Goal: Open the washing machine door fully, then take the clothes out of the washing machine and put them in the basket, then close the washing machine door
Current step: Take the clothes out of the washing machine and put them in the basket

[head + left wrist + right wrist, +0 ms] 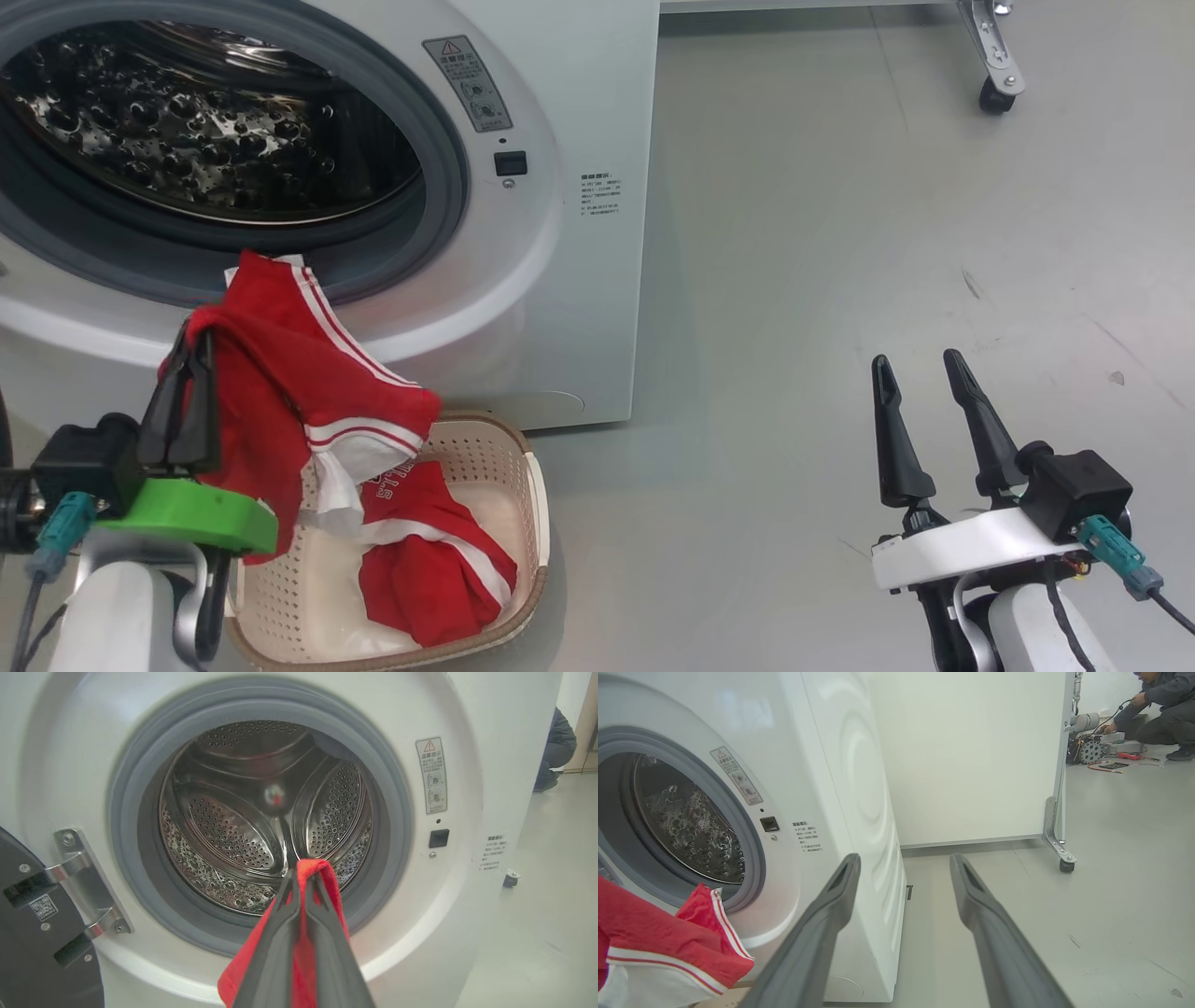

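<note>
The white washing machine (579, 280) stands with its steel drum (261, 826) bare inside. Its black-rimmed door (32, 933) hangs open at the left, on a steel hinge. My left gripper (191, 341) is shut on a red garment with white stripes (308, 373) and holds it up over the cream basket (537, 495). The same garment (303, 952) drapes over the shut fingers, and shows too in the right wrist view as a red garment (654, 942). A second red garment (429, 560) lies in the basket. My right gripper (920, 369) hangs open and empty over the floor.
Grey floor (887, 233) spreads to the right of the machine. A white panel on castor feet (1059, 858) stands behind. A person (1162, 714) crouches far back right among tools and cables.
</note>
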Tool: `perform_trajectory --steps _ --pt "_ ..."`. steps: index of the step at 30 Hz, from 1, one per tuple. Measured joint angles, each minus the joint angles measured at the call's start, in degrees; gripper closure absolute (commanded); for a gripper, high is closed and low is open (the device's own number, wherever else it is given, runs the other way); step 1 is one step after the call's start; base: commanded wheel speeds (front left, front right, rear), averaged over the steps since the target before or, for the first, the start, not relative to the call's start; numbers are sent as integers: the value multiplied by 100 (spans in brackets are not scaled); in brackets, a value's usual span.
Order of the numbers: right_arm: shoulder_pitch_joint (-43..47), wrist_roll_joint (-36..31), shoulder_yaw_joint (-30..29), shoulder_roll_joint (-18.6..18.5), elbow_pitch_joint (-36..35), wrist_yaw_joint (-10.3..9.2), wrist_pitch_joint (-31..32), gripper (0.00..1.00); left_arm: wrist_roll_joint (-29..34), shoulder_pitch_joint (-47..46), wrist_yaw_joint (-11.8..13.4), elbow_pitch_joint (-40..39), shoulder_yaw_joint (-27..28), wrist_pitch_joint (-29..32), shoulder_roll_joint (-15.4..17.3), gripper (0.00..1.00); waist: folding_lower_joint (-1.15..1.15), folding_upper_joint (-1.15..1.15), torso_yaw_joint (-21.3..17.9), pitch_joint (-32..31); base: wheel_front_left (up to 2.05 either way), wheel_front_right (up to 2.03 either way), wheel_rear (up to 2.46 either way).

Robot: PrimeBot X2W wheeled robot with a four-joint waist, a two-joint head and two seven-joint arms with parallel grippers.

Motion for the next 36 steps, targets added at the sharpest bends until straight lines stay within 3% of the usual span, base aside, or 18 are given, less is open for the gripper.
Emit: perform_trajectory --steps 15,31,36 --pt "-201 -9 78 0 -118 31 0 0 323 151 -9 1079 -634 379 -47 100 0 0 -231 552 0 0 0" --pt "-504 -66 120 -1 -278 31 0 0 453 -651 53 2085 -516 634 36 100 0 0 -557 1336 0 0 0" --pt "-567 -73 47 -2 -343 31 0 0 202 -838 63 2643 -268 835 19 100 0 0 -649 1639 0 0 0"
